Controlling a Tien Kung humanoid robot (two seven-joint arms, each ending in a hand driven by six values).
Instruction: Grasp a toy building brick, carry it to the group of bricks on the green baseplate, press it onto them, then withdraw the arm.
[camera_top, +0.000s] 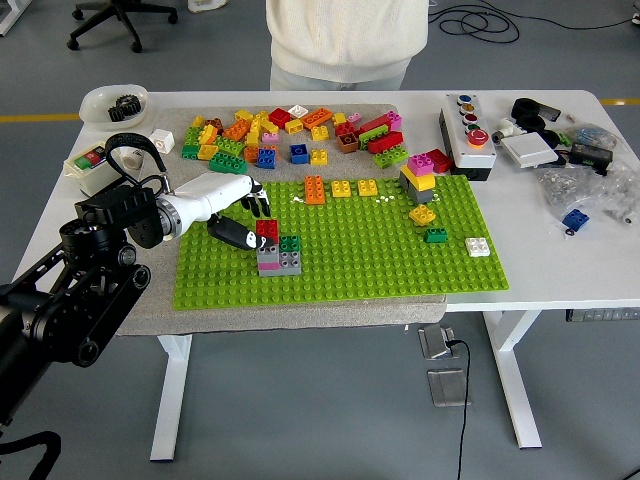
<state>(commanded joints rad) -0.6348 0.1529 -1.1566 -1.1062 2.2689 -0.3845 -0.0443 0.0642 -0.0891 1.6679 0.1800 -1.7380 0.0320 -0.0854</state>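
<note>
Left hand (236, 212) over left part of green baseplate (380, 262), fingers closed round red brick (266, 229), thumb below, fingertips above. Red brick sits atop small stack (277, 255) of grey, pink, green bricks. Baseplate studs bare in front of and right of stack. Loose brick pile (290, 135) beyond baseplate's far edge. Person (346, 40) stands at surface's far side.

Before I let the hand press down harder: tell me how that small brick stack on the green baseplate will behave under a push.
The brick stack looks rigid: hard moulded bricks, so it should not flex. It is low and broad, grey bricks below with red and green on top, so tipping seems unlikely. It probably sits on the green baseplate studs, so a sideways shove from the left hand might drag the plate instead.
</note>
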